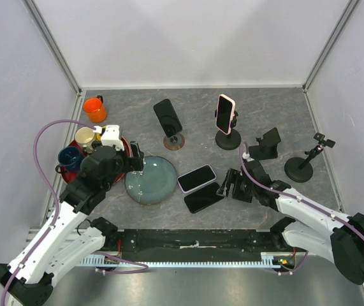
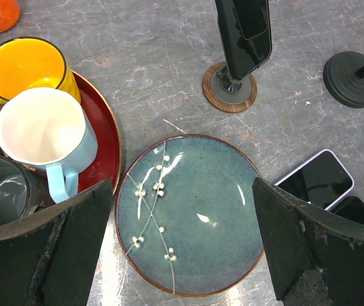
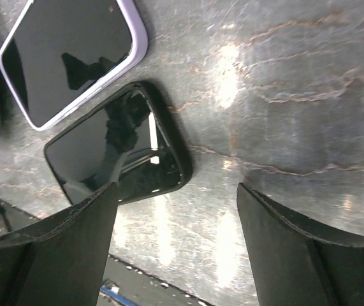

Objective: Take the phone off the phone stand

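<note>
A phone in a pink case [image 1: 225, 113] stands upright in a black stand [image 1: 227, 140] at the back middle. A black phone [image 1: 167, 117] sits on a stand with a round wooden base [image 1: 174, 141]; both also show in the left wrist view, the phone [image 2: 244, 35] above the base [image 2: 229, 89]. A lavender-cased phone [image 1: 196, 178] and a black phone [image 1: 204, 197] lie flat on the table. My left gripper [image 1: 136, 164] is open and empty over a blue plate [image 2: 188, 213]. My right gripper [image 1: 227, 185] is open and empty, low beside the flat black phone [image 3: 115, 153].
A red tray [image 1: 125, 148] with several mugs stands at the left, with an orange mug [image 1: 95, 108] behind it. Two empty black stands [image 1: 266, 145] [image 1: 306, 162] are at the right. The lavender-cased phone [image 3: 73, 54] lies just beyond the flat black one.
</note>
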`<state>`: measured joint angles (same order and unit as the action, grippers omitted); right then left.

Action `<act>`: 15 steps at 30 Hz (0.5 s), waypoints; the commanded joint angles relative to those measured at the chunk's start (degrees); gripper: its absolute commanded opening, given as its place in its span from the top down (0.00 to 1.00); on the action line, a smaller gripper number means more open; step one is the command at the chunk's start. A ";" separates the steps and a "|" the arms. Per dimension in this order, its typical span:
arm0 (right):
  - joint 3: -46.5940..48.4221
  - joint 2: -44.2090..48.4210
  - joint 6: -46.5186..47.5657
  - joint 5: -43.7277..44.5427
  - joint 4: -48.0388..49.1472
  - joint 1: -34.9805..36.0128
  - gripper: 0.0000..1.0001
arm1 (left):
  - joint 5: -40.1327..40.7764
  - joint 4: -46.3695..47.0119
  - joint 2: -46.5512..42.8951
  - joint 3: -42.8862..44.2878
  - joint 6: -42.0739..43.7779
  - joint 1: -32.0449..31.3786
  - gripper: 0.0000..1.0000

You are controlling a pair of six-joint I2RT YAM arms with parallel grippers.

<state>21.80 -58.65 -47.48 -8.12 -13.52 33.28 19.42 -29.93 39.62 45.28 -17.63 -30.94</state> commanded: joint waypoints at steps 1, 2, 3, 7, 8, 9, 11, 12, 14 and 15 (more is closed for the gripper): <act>5.17 1.16 9.84 7.31 -2.84 0.03 0.17 | 0.53 1.10 -0.50 -0.19 1.02 0.26 0.03; 6.22 1.87 11.08 7.94 -1.96 0.03 0.17 | 0.53 1.10 -0.50 -0.19 1.02 0.26 0.03; 6.76 2.83 12.49 9.95 0.31 0.03 0.17 | 0.53 1.19 -0.50 -0.19 1.02 0.26 0.03; 9.66 2.23 20.66 17.76 6.12 -0.32 0.16 | 0.36 1.10 -0.42 -0.19 0.93 0.26 0.03; 9.92 1.53 24.42 17.87 7.88 -1.80 0.16 | 0.36 1.10 -0.33 -0.19 0.93 0.26 0.03; 10.01 -0.22 25.94 17.01 12.33 -3.20 0.16 | 0.36 1.10 -0.33 -0.19 0.93 0.26 0.03; 9.41 -2.25 28.40 8.36 18.23 -10.20 0.17 | 0.36 1.19 -0.24 -0.19 1.02 0.26 0.03; 8.79 -4.34 28.76 3.34 25.66 -12.69 0.17 | 0.44 1.11 -0.33 -0.28 1.02 0.26 0.03; 7.39 -6.46 29.72 -2.83 33.17 -17.26 0.17 | 0.44 1.19 -0.33 -0.19 1.02 0.26 0.03; 7.29 -8.65 32.34 -3.74 38.95 -17.89 0.17 | 0.53 1.19 -0.42 -0.19 1.02 0.26 0.03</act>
<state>29.98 -62.63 -23.38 -1.72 3.22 21.10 19.42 -29.95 39.64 45.23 -17.63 -30.94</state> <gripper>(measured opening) 0.833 0.971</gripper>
